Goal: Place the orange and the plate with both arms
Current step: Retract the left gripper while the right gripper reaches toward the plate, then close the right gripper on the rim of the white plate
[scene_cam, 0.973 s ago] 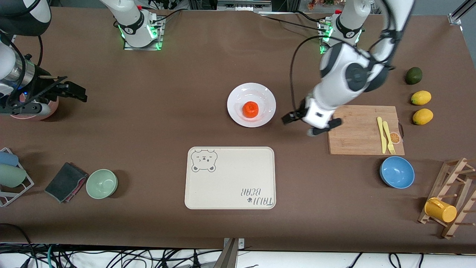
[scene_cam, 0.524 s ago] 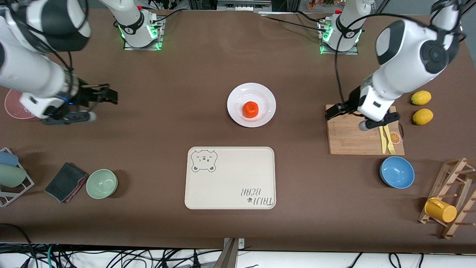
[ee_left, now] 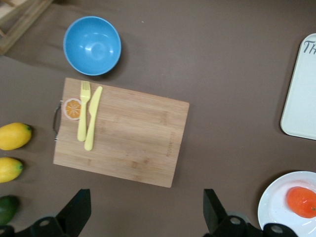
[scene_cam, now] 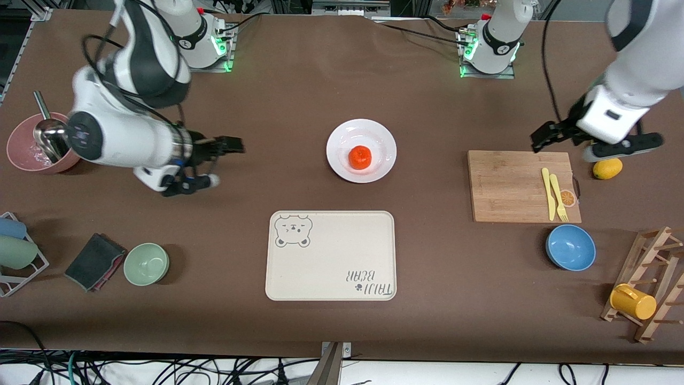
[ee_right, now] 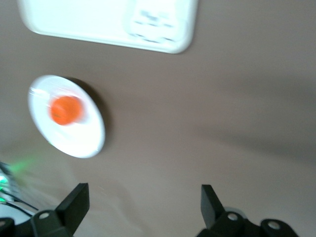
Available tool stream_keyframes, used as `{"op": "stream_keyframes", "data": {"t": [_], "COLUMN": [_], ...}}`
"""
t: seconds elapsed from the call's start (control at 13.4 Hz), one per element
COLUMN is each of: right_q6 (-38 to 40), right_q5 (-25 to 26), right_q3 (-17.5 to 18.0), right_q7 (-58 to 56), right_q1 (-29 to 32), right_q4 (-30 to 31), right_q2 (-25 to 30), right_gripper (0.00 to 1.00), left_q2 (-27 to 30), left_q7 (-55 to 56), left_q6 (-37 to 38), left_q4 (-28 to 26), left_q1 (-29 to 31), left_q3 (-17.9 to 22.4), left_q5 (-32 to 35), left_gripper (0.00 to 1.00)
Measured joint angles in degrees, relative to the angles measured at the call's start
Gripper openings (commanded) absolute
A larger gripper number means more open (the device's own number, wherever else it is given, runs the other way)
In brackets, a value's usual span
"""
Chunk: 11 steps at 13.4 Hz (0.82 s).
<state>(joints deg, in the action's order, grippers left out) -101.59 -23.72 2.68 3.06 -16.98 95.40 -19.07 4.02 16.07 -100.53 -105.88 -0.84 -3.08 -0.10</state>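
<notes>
The orange (scene_cam: pixel 360 157) lies in the middle of the white plate (scene_cam: pixel 375 133) at the table's centre. My left gripper (scene_cam: pixel 587 144) is open and empty, up in the air over the cutting board's corner by the lemons. My right gripper (scene_cam: pixel 215 163) is open and empty over bare table between the pink bowl and the plate. The left wrist view shows its open gripper (ee_left: pixel 146 202) with the plate (ee_left: pixel 271 207) and orange (ee_left: pixel 302 201) at the edge. The right wrist view shows its open gripper (ee_right: pixel 143 195), the plate (ee_right: pixel 84 139) and the orange (ee_right: pixel 65 109).
A beige bear-print tray (scene_cam: pixel 331 256) lies nearer the camera than the plate. A wooden cutting board (scene_cam: pixel 507 184) with yellow cutlery, a blue bowl (scene_cam: pixel 570 247), a lemon (scene_cam: pixel 607 168) and a mug rack (scene_cam: pixel 646 283) are toward the left arm's end. A pink bowl (scene_cam: pixel 26 152), green bowl (scene_cam: pixel 146 263) and cloth (scene_cam: pixel 95 261) are toward the right arm's end.
My left gripper moved away from the plate, across the cutting board toward the lemons. My right gripper moved from the pink bowl toward the plate. Orange and plate stayed put.
</notes>
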Motion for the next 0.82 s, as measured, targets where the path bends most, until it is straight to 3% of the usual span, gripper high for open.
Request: {"op": "stream_keyframes", "data": {"t": [0.37, 0.67, 0.82], "right_q6": [-15.09, -19.26, -20.00], "right_q5": [-15.86, -27.03, -35.99], "right_q3": [0.02, 0.01, 0.01], "right_q7": [1.60, -0.85, -7.32], "right_q1": [-6.42, -8.74, -9.85], "right_q4": [-0.06, -0.02, 0.10], "right_q2": [-7.76, -13.06, -15.93], "right_gripper": [1.00, 1.00, 1.00], "left_q2": [0.16, -0.18, -0.42], "left_q7": [-3.00, -3.00, -3.02], "left_q6": [5.50, 5.58, 5.65], "left_q4": [5.11, 7.92, 8.71], "left_q1": [1.95, 2.14, 2.41], "left_q3": [0.90, 0.89, 0.96], "left_q5": [0.00, 0.00, 0.00], "left_gripper": [1.00, 1.00, 1.00]}}
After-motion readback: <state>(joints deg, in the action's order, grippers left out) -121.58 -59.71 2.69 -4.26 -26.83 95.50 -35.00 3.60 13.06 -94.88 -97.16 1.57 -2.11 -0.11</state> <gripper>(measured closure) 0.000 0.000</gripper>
